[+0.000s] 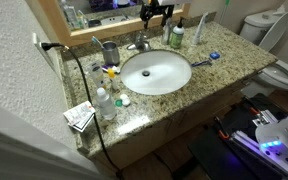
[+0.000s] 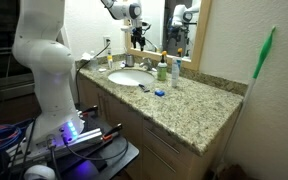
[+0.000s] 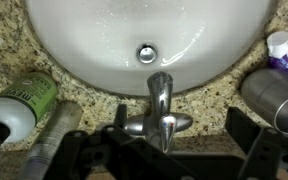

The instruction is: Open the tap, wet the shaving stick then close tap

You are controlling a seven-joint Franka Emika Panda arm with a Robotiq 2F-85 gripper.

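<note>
Chrome is showing on the tap, which is standing at the rim of the white basin with its short spout pointing toward the drain. The lever handle is sitting just behind the spout. No water is running.

The gripper is hovering above the tap with its jaws spread wide, one to each side of the lever, and it is holding nothing. In an exterior view the gripper is hanging clear above the fitting.

The shaving stick is lying flat on the granite counter just beside the basin, on the side away from the grey metal cup and well apart from the gripper.

In this inspector's judgement, the work is standing at its first step, with the tap not yet opened.

**Tap:** It is rigid and fixed, and its polished surface is likely giving poor grip. The lever is best taken near its free end, where a light push should be enough.

**Shaving stick:** It is looking light and slim, and it is probably prone to skidding on the stone. The thin handle, about mid-length, is offering the safest hold, keeping the pads off the blue head. Once it is wet, the handle is likely becoming slippery.
</note>
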